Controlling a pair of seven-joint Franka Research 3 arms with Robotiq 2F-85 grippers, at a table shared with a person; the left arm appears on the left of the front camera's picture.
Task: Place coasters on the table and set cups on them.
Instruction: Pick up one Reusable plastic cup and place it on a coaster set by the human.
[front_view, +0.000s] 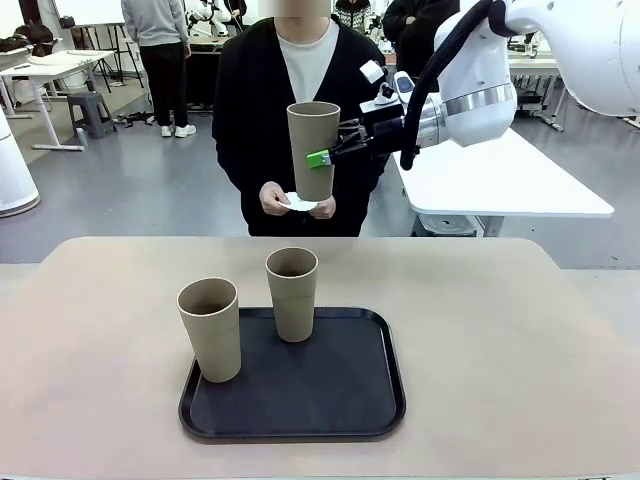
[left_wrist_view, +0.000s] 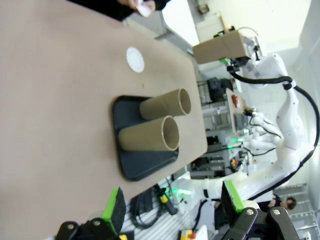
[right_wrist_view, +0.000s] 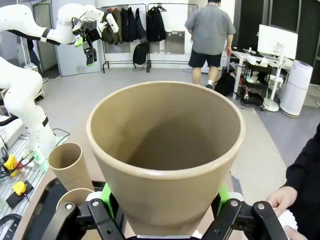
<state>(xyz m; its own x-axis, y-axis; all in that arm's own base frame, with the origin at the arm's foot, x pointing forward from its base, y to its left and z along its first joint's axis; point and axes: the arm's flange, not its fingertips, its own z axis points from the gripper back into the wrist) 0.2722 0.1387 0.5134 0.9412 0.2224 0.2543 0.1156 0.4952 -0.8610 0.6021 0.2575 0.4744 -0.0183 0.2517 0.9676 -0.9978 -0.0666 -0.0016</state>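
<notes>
Two pads of our right gripper (front_view: 320, 158) are clamping one empty cup (front_view: 313, 140) upright in the air by the table's (front_view: 500, 330) far edge, above a person's hands (front_view: 272, 198) holding a coaster (front_view: 300, 203). Our left gripper (left_wrist_view: 174, 202) is hanging, jaws wide apart, near a table edge; we are seeing a second coaster (left_wrist_view: 135, 59) lying on bare tabletop beyond the black tray (front_view: 340, 390), where two other cups (front_view: 211, 328) are standing empty, open table either side.
</notes>
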